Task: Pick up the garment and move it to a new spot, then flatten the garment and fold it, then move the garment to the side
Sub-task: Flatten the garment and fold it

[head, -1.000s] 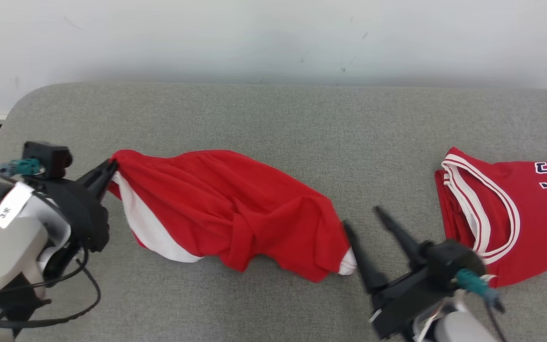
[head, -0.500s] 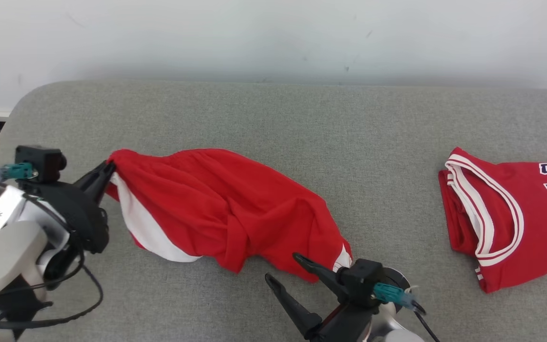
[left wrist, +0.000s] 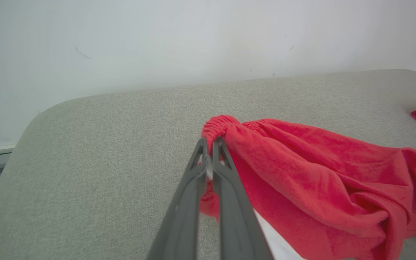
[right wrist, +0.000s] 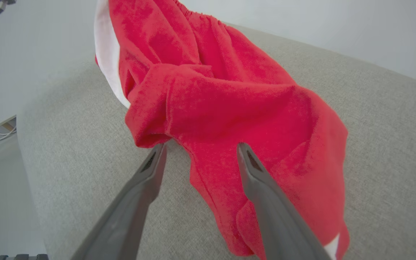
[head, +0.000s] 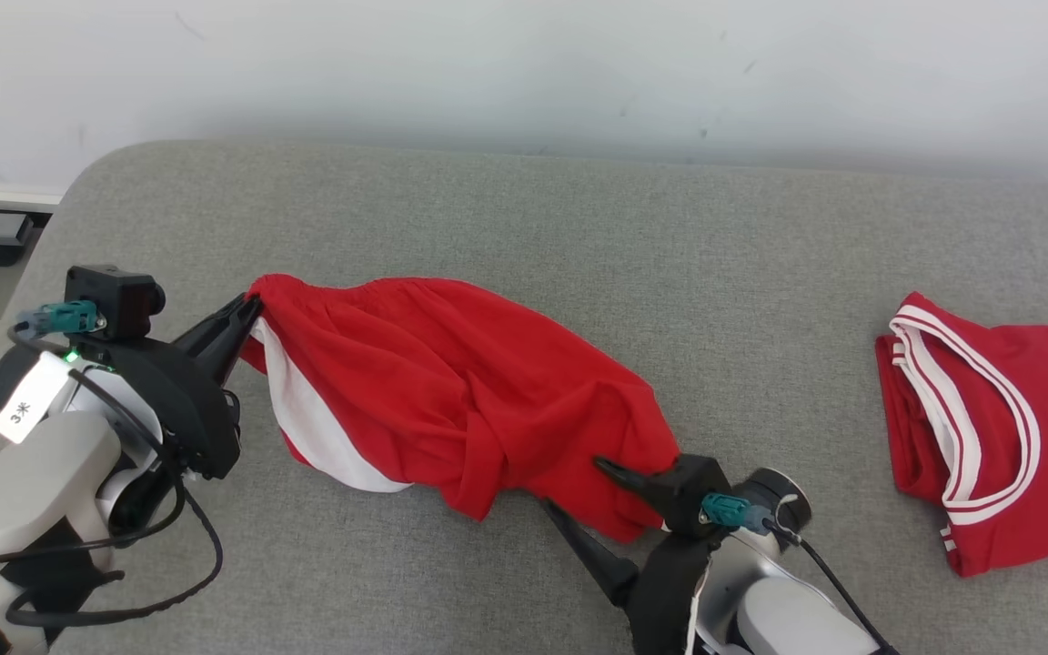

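The red shorts are laid mid-way along the grey cushion, waistband corner pinched tight by the left gripper. The right gripper is spread wide around the hem, nothing grabbed. The left arm's tag looks to be marked "3米"; the jersey lettering is cut off.

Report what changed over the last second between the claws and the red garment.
The right claw, open, swung from beside the right end of the red garment toward the robot's left and now straddles its near edge, not yet closed. The left claw stayed shut on the waistband end. Garment and jersey kept their places on the grey cushion; the head camera shifted a little.
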`<state>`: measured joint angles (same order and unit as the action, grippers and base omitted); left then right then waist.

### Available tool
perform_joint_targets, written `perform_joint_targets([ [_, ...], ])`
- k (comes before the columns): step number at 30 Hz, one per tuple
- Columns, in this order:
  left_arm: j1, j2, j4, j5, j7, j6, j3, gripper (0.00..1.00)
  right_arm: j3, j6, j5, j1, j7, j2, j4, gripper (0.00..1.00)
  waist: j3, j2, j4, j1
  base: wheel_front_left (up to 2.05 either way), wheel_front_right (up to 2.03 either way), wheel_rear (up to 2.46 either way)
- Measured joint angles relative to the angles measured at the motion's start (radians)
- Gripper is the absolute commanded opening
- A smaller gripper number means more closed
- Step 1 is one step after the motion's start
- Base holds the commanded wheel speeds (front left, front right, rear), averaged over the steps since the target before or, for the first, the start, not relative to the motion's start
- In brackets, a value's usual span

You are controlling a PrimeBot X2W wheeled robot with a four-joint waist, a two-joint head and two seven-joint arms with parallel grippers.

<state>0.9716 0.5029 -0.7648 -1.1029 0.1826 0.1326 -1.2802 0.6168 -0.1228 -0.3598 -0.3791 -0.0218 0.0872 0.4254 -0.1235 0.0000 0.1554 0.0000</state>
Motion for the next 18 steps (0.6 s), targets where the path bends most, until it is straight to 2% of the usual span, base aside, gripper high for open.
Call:
perform_joint_targets([
  [5,0.000,0.002,0.010,-0.007,0.007,0.000,-0.004,0.00,0.057,0.001,0.060,0.001,0.057,0.048,0.071,1.00,-0.003,0.0000,0.009,0.0000,0.00,0.00,0.00],
  [11,-0.001,0.003,0.024,-0.019,0.013,0.000,-0.012,0.00,0.083,0.044,0.138,-0.011,0.111,0.079,0.139,1.00,-0.003,0.0000,0.012,0.0000,0.00,0.00,0.00],
  [12,-0.001,0.003,0.027,-0.025,0.014,0.000,-0.013,0.00,0.084,0.047,0.138,-0.019,0.116,0.076,0.148,0.44,-0.003,0.0000,0.013,-0.0001,0.00,0.00,0.00],
  [13,-0.001,0.003,0.029,-0.029,0.018,0.000,-0.014,0.00,0.082,0.054,0.139,-0.026,0.119,0.074,0.152,0.08,-0.004,-0.0001,0.014,-0.0001,0.00,0.00,0.00],
  [14,-0.001,0.003,0.031,-0.030,0.020,0.000,-0.014,0.00,0.079,0.057,0.141,-0.032,0.119,0.074,0.156,0.00,-0.005,0.0000,0.014,0.0000,0.00,0.00,0.00],
  [18,-0.001,0.003,0.034,-0.031,0.022,0.000,-0.016,0.00,0.061,0.080,0.141,-0.053,0.118,0.077,0.167,0.00,-0.008,0.0000,0.018,0.0000,0.00,0.00,0.00],
])
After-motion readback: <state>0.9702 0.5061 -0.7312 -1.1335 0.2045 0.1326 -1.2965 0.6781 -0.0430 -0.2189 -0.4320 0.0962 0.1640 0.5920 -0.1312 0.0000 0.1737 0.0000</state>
